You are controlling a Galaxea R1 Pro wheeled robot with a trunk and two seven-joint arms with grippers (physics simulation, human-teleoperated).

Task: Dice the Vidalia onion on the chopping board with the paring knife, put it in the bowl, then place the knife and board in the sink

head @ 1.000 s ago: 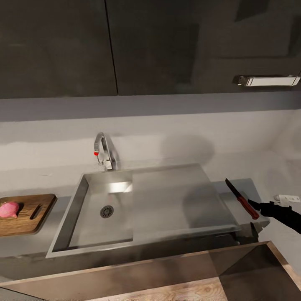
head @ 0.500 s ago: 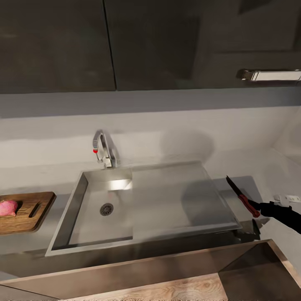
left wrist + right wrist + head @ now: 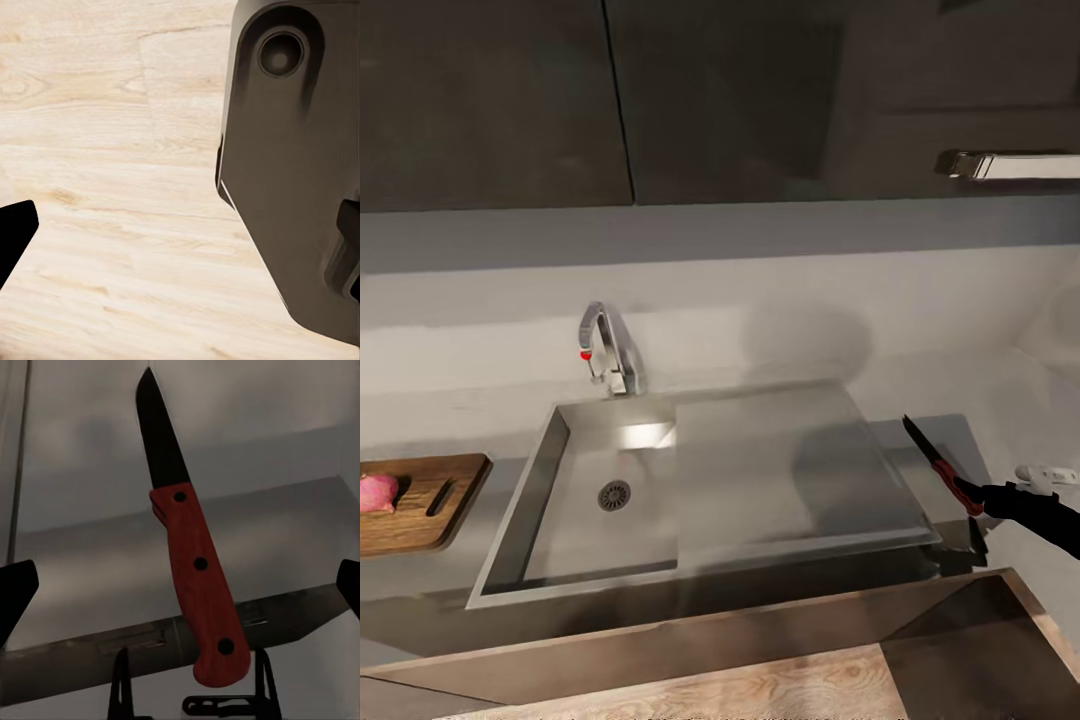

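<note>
Reaching for the knife is in progress: the right claw (image 3: 982, 497) is open around the paring knife's red handle at the frame's right edge, the knife still on the countertop. The Vidalia onion (image 3: 377, 492) sits on the chopping board (image 3: 422, 500) at far left, beyond the sink (image 3: 780, 480). Left claw is open and empty.

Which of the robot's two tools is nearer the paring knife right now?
Right. The right tool is at the paring knife's red handle, beside the sink; it is open, not gripping. The left tool hangs over bare wood floor, away from the knife.
</note>
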